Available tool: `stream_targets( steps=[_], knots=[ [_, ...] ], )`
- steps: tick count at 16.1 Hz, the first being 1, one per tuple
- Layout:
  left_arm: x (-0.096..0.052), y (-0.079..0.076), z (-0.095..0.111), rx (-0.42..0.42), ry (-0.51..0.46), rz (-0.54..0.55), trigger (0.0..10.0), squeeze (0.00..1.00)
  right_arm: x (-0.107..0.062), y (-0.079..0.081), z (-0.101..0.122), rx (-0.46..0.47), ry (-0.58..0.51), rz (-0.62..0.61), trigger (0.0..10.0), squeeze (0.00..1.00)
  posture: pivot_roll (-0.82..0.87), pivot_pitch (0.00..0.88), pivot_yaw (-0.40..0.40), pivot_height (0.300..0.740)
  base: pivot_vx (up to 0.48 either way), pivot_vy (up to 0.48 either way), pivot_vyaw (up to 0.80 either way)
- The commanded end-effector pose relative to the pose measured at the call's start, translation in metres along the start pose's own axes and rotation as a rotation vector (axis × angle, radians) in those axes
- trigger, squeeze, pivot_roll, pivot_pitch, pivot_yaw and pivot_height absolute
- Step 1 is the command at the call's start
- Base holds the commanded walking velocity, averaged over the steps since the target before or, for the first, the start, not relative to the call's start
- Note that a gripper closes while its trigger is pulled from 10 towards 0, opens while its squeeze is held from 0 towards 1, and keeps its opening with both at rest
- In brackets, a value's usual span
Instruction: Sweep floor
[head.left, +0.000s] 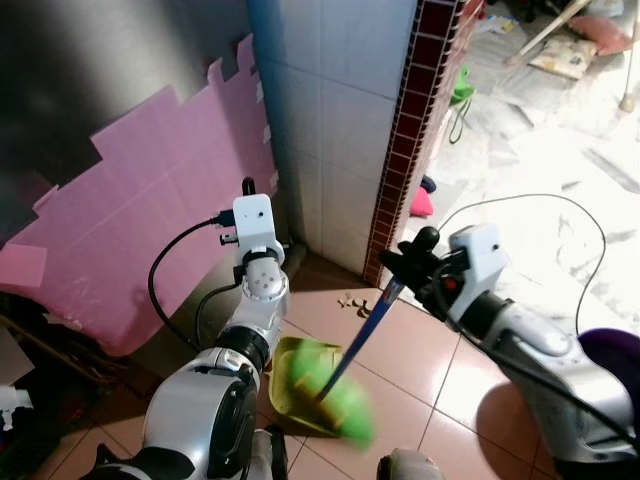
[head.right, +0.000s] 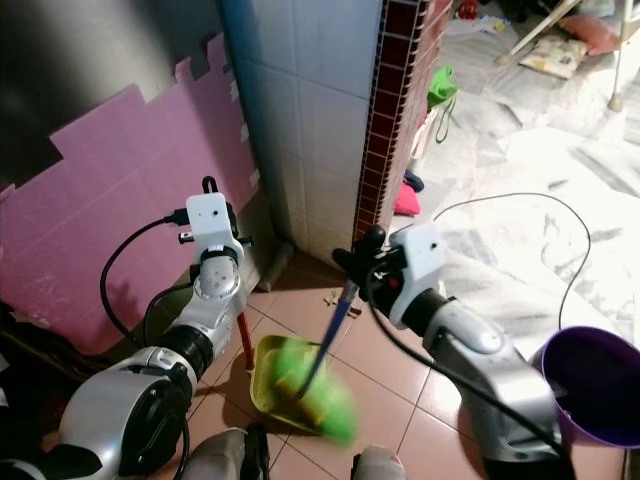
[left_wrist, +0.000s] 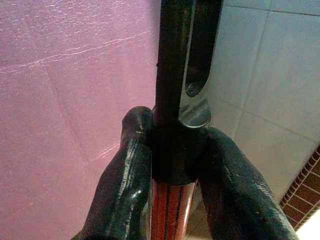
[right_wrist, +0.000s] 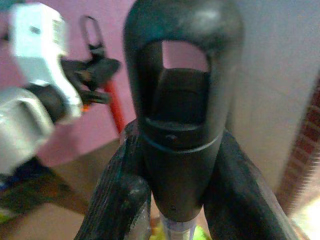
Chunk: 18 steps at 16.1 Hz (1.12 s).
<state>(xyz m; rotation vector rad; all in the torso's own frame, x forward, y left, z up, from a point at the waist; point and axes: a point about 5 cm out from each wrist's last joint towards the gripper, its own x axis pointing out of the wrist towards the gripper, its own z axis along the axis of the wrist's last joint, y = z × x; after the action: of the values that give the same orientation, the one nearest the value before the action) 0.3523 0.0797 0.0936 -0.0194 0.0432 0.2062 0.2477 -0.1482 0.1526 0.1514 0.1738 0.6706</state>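
Note:
My left gripper (head.left: 247, 203) is shut on the black top of a long dustpan handle (left_wrist: 175, 75), whose red shaft (head.right: 245, 345) runs down to a yellow-green dustpan (head.left: 287, 383) on the brown tiled floor. My right gripper (head.left: 410, 263) is shut on the black looped end of a broom handle (right_wrist: 182, 100). Its blue shaft (head.left: 367, 330) slants down to green bristles (head.left: 345, 405), which are blurred over the dustpan's mouth. A few small scraps of debris (head.left: 350, 299) lie on the tiles near the wall corner.
A white tiled column (head.left: 340, 120) with a dark red brick edge stands just ahead, with pink panels (head.left: 150, 200) on the wall to its left. A purple bucket (head.right: 600, 385) sits at the right. A black cable (head.left: 540, 205) loops over the bright floor beyond.

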Motion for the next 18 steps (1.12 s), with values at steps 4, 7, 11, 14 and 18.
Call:
stream_targets(
  steps=[4, 7, 11, 14, 18],
  knots=[
    [-0.001, -0.001, -0.004, 0.023, 0.029, 0.021, 10.0, 0.0, 0.018, -0.013, 0.06, -0.203, -0.211, -0.056, 10.0, 0.0, -0.26, 0.074, 0.056, 0.74, 0.0, 0.0, 0.0],
    [-0.001, 0.001, -0.003, 0.006, 0.013, 0.033, 10.0, 0.0, 0.026, -0.014, 0.086, -0.395, -0.327, -0.146, 10.0, 0.0, -0.23, 0.075, 0.051, 0.74, 0.0, 0.0, 0.0],
    [0.002, 0.008, 0.001, -0.007, -0.014, 0.065, 10.0, 0.0, 0.033, -0.009, 0.089, -0.376, -0.364, -0.142, 10.0, 0.0, -0.22, 0.085, 0.043, 0.74, 0.0, 0.0, 0.0],
    [0.003, 0.007, 0.007, -0.007, -0.039, 0.068, 10.0, 0.0, 0.033, -0.014, 0.084, -0.385, -0.371, -0.169, 10.0, 0.0, -0.22, 0.089, 0.047, 0.74, 0.0, 0.0, 0.0],
    [0.003, 0.003, 0.012, -0.013, -0.078, 0.038, 10.0, 0.0, 0.025, -0.024, 0.073, -0.401, -0.381, -0.314, 10.0, 0.0, -0.2, 0.075, 0.07, 0.74, 0.0, 0.0, 0.0]
  ],
)
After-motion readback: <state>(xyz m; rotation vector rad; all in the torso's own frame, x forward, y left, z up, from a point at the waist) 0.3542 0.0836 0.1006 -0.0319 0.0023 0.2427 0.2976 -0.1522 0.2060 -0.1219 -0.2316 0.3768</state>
